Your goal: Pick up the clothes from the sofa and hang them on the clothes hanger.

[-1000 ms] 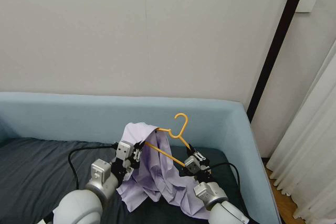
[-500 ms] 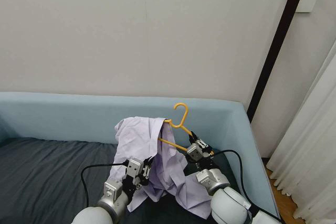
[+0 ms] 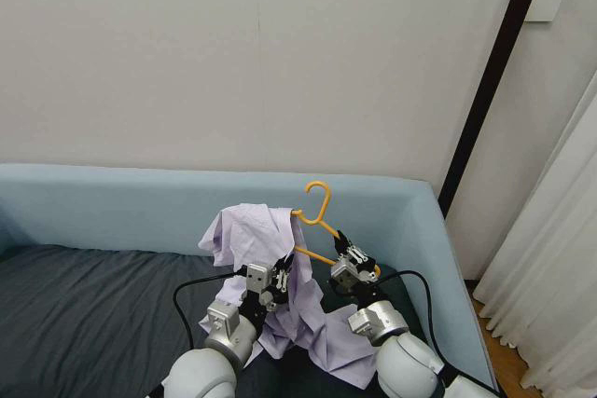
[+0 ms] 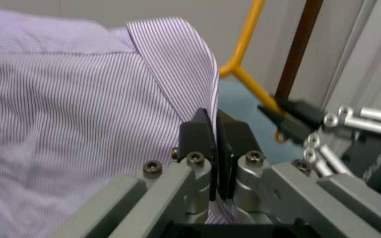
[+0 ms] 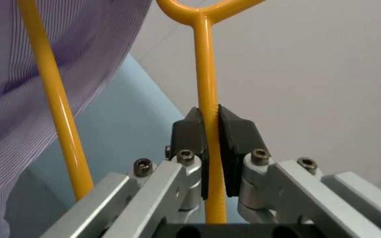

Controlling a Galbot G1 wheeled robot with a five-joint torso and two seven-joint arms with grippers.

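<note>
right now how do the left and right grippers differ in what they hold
The left gripper pinches the edge of the striped shirt; the right gripper clamps a bar of the orange hanger. The left gripper sits in front of the draped cloth; the right gripper at the hanger's bare end. Both are shut.

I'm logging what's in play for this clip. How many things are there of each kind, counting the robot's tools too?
shirt: 1
hanger: 1
sofa: 1
tools: 2, the left tool and the right tool
Total: 5
</note>
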